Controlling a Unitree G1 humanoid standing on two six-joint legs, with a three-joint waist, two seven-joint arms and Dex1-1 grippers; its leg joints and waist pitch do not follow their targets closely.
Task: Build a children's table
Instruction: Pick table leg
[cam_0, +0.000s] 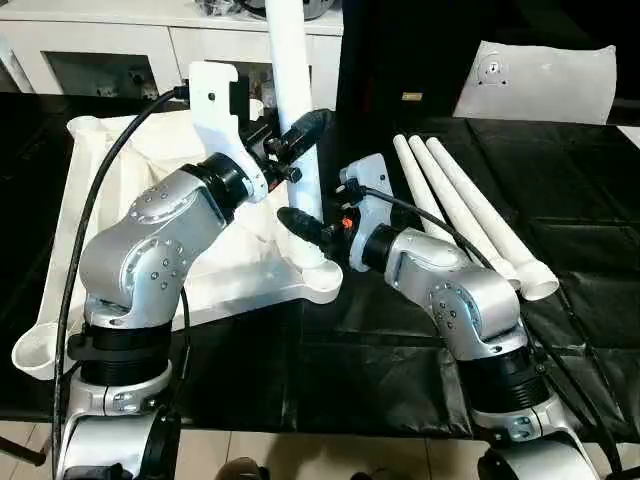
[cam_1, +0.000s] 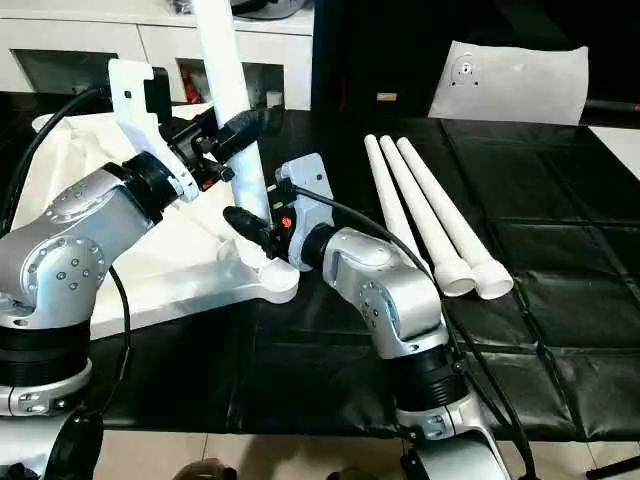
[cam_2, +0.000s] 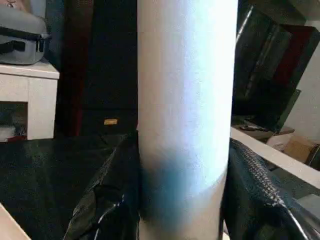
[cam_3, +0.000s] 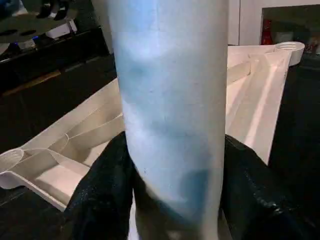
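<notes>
The children's table top (cam_0: 250, 285) lies ribbed side up on the black mat, on my left. One white leg (cam_0: 292, 60) is held at a slight tilt over its near right corner socket (cam_0: 325, 280). My left gripper (cam_0: 305, 135) is shut on that leg about halfway up, and its fingers (cam_2: 107, 200) press both sides of the tube. Lower down, just above the socket, my right gripper (cam_0: 308, 228) is also shut on the leg, with its fingers (cam_3: 100, 195) hugging it. Three more legs (cam_0: 470, 215) lie side by side on the mat to the right.
A white cabinet (cam_0: 120, 40) runs along the back. A flat white sheet with a round fitting (cam_0: 540, 85) leans at the back right. The black mat (cam_0: 400, 350) covers the work surface. An empty socket (cam_0: 35, 350) sits at the top's near left corner.
</notes>
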